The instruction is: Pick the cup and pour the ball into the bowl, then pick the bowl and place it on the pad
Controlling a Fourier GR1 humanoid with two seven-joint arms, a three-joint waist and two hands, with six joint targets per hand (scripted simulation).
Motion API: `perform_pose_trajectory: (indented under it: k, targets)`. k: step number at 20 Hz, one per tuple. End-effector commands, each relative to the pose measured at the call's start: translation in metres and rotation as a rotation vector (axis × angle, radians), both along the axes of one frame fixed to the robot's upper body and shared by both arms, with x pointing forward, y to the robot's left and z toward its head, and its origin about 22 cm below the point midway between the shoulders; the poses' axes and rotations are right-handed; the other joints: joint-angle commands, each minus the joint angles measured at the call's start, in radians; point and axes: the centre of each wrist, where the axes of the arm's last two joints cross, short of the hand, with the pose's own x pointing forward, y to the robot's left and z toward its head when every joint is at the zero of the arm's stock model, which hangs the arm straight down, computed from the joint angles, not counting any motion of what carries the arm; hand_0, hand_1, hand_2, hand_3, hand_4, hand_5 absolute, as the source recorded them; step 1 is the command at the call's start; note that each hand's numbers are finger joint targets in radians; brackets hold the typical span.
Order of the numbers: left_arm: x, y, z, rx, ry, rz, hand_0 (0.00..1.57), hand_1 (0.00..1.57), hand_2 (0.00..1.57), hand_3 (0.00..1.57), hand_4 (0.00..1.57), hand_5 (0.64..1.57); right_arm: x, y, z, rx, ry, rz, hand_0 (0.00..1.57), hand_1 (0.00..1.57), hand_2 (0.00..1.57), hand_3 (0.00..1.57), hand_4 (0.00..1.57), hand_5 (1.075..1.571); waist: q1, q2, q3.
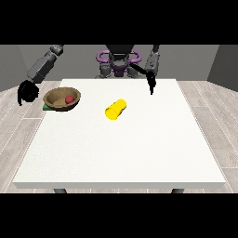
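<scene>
My red ball (69,99) sits in the bowl (62,99) on the green pad (46,108), the yellow cup (115,109) lies tipped on the surface (121,148), the hand at the view's left (27,92) is curled holding nothing, and the hand at the view's right (150,85) points straight down.

I count one counter (121,153), white, carrying everything else. On it I see one bowl (62,99), brown, and inside it one ball (69,99), red. Under the bowl I make out one pad (46,108), green, only a corner showing. I count one cup (115,109), yellow, lying on its side. Of hands I see two: one at the view's left (27,92) and one at the view's right (150,84). Two arms lead to them, from one robot (118,60) at the far edge.
</scene>
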Motion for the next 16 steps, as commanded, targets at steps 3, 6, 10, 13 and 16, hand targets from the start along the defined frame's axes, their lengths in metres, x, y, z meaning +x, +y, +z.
perform_pose_trajectory:
  k: [3, 6, 10, 13, 16]
  targets:
    - [0.001, 0.002, 0.002, -0.015, 0.025, 0.008, 0.0, 0.0, 0.0, 0.0, 0.0, 0.687, 0.006, 0.007, -0.003, -0.049, 0.064, 0.046, 1.57, 1.57, 1.57, 0.99, 0.44, 1.556, -0.006, -0.034, -0.0009]
    - [-0.016, -0.003, -0.029, -0.026, 0.099, 0.006, 0.0, 0.0, 0.0, 0.0, 0.0, 0.692, -0.01, 0.0, -0.021, -0.055, 0.113, 0.053, 1.57, 1.57, 1.57, 0.98, 0.42, 1.55, -0.014, -0.094, -0.001]
    - [-0.008, -0.019, -0.058, -0.019, 0.182, 0.014, 0.0, 0.0, 0.0, 0.0, 0.0, 0.685, 0.005, 0.019, -0.026, -0.091, 0.229, 0.077, 1.57, 1.57, 1.57, 1.15, 0.41, 1.537, -0.023, -0.172, -0.0021]
    - [-0.01, -0.016, -0.053, -0.004, 0.202, 0.007, 0.0, 0.0, 0.0, 0.0, 0.0, 0.682, -0.006, 0.002, -0.017, -0.047, 0.202, 0.012, 1.57, 1.57, 1.57, 1.23, 0.0, 1.525, -0.02, -0.203, -0.0014]
    - [-0.011, -0.015, -0.092, -0.002, 0.35, 0.022, 0.0, 0.0, 0.0, 0.0, 0.0, 0.682, 0.0, 0.001, 0.014, -0.248, 0.275, 0.067, 0.5, 0.5, 0.24, 0.0, 0.38, 1.087, -0.048, -0.342, -0.0049]
